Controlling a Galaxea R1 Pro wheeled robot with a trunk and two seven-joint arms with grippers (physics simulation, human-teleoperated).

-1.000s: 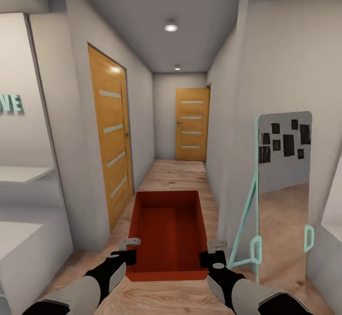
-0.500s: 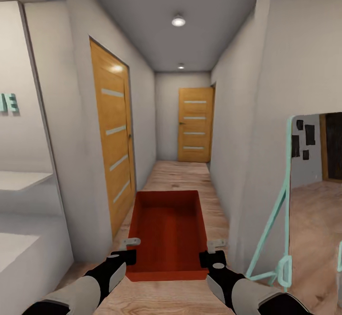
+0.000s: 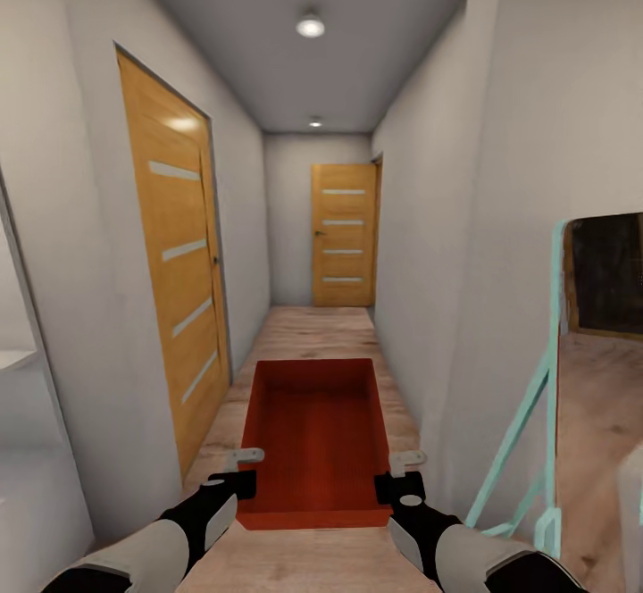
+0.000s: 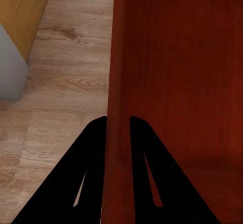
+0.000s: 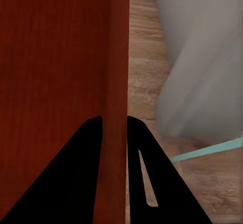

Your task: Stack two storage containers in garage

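A narrow hallway (image 3: 308, 218) with pale grey walls and a grey ceiling is seen ahead of both grippers, running straight away from them. Its wood plank floor (image 3: 313, 329) stretches out beyond the grippers and can also be made out below them in the wrist views. A tall wooden door (image 3: 174, 263) with pale horizontal strips is set into the wall ahead of the left gripper and off to its outer side. A second door (image 3: 344, 236) of the same kind closes the far end of the passage, well beyond both grippers. A standing mirror (image 3: 589, 370) with a mint-green frame is propped against the wall on the outer side of the right gripper, close to it.

One red-orange storage container (image 3: 313, 432) is held above the floor between the two grippers, its open top facing up and its long axis pointing down the passage. Its near end lies between the two grippers. Only this one bin is in view.

The left gripper (image 3: 234, 472) is closed on the container's left wall: in the left wrist view that gripper (image 4: 118, 125) has one finger on each face of the thin wall, the gap narrow and taken up by it. The right gripper (image 3: 404, 475) is clamped in the same way on the container's right wall, and in the right wrist view the gripper (image 5: 115, 125) straddles that wall with its fingers close together.

Two round ceiling lights (image 3: 310, 26) are lit overhead, far above and ahead of the grippers.
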